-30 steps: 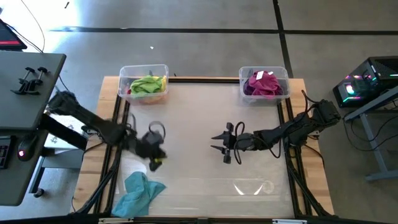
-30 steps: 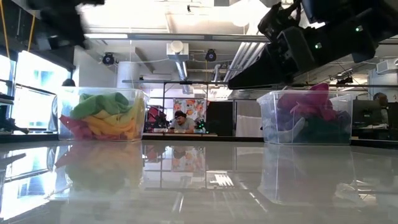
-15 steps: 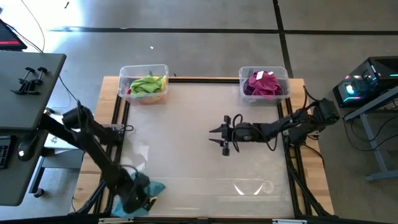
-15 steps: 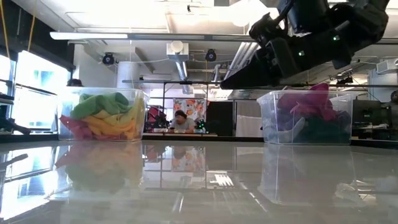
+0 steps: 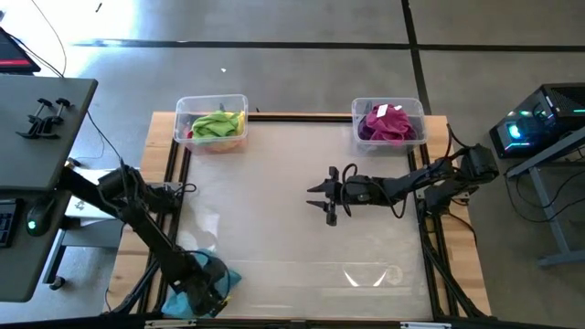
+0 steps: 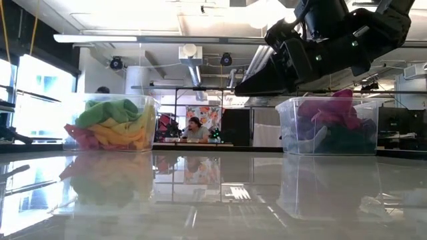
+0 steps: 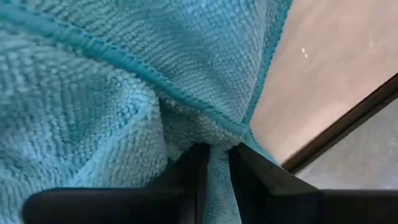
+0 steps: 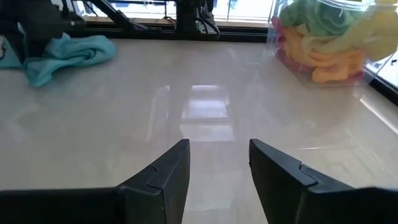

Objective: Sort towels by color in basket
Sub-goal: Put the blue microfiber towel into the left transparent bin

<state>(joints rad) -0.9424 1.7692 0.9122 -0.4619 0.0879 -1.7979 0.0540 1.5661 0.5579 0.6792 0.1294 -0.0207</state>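
At the table's near left corner the left gripper (image 7: 214, 165) pinches a fold of the teal towel (image 5: 218, 279). Mid-table, the right gripper (image 5: 329, 195) hovers with fingers apart, holding nothing. At the far edge, the left bin (image 5: 182, 110) holds lime, yellow, orange and pink towels; the right bin (image 5: 358, 111) holds magenta, purple and what looks like dark green.

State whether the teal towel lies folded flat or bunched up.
Bunched up: the teal towel sits in a crumpled heap, a fold pinched in the left gripper.
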